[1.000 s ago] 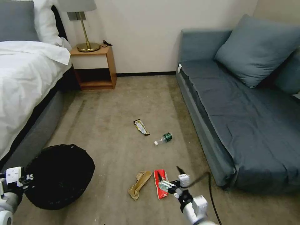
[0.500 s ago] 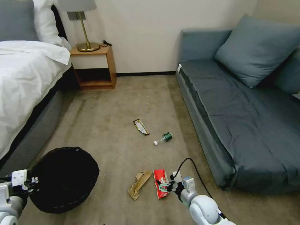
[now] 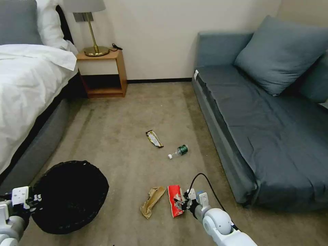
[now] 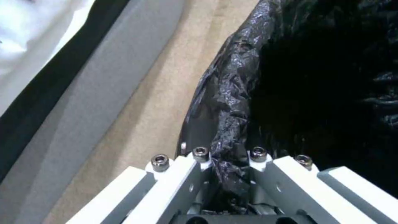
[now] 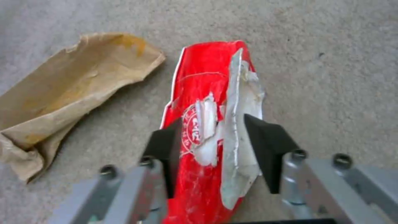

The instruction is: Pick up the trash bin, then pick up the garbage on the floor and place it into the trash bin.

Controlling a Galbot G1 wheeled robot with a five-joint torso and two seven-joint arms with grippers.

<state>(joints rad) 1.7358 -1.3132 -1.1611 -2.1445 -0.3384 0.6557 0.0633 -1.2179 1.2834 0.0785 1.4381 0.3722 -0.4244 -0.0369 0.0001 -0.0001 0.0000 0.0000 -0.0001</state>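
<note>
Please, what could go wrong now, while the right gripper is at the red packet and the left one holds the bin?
1. The right gripper has open jaws around a raised fold of the red packet; closing may catch only the thin foil, which could slip or tear.
2. The left gripper pinches only the rim and crinkly liner of the trash bin; the bin may sag or slip.
3. The paper bag lies close and could be nudged.

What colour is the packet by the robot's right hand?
Red with white print; the snack packet shows best in the right wrist view.
</note>
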